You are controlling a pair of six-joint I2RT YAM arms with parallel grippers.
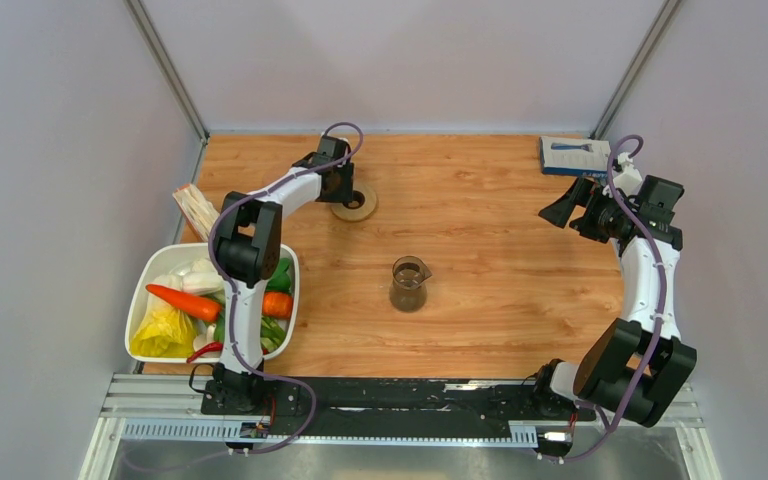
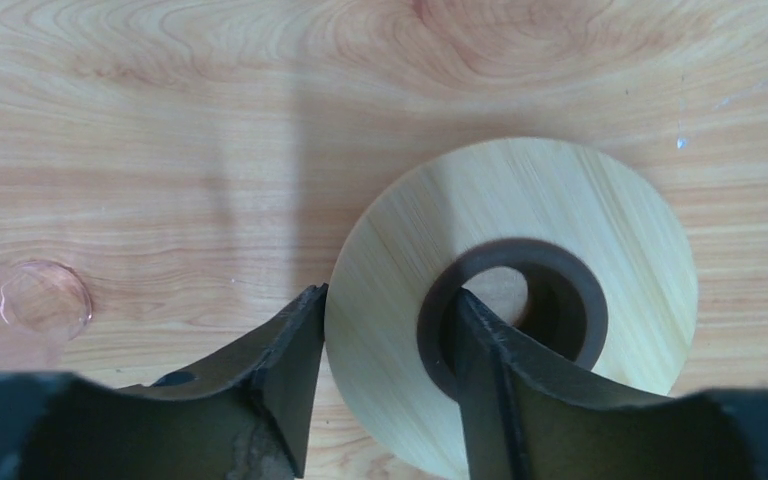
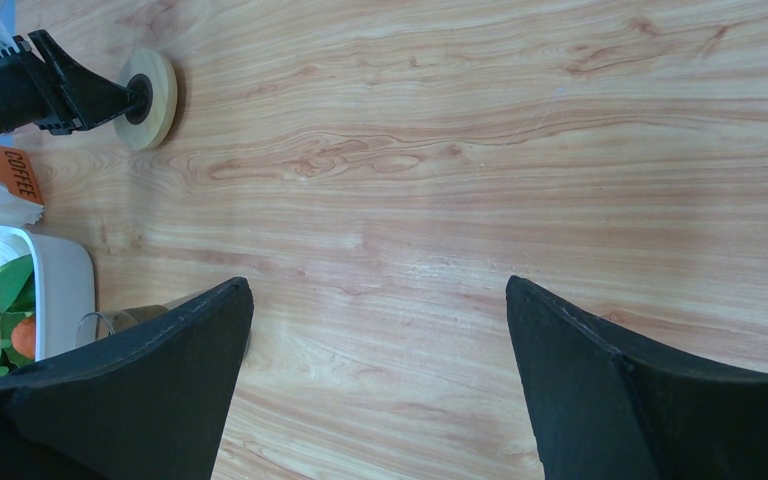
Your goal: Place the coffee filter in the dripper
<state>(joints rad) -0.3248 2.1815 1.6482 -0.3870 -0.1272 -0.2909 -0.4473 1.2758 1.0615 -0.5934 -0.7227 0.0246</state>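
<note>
L hand [image 2: 388, 295] is closing on the dripper [image 2: 580, 230]. One finger [image 2: 295, 350] bears on the tan ring's outer edge and the other sits in the dark centre hole, so the ring's band is between them. We see the ring lying flat on the surface [image 1: 500, 240], toward the far side, left of centre. The coffee filter [image 1: 197, 208], a pale fan shape, lies at the surface's left edge, well apart from the dripper and just beyond a white tub [image 1: 296, 300] of veg. A brown-tinted glass cup [image 1: 410, 285] stands upright approx. mid-surface. R hand [image 3: 375, 380] is spread wide, gripping nothing, above the far-right area near a blue box [image 1: 575, 157].
</note>
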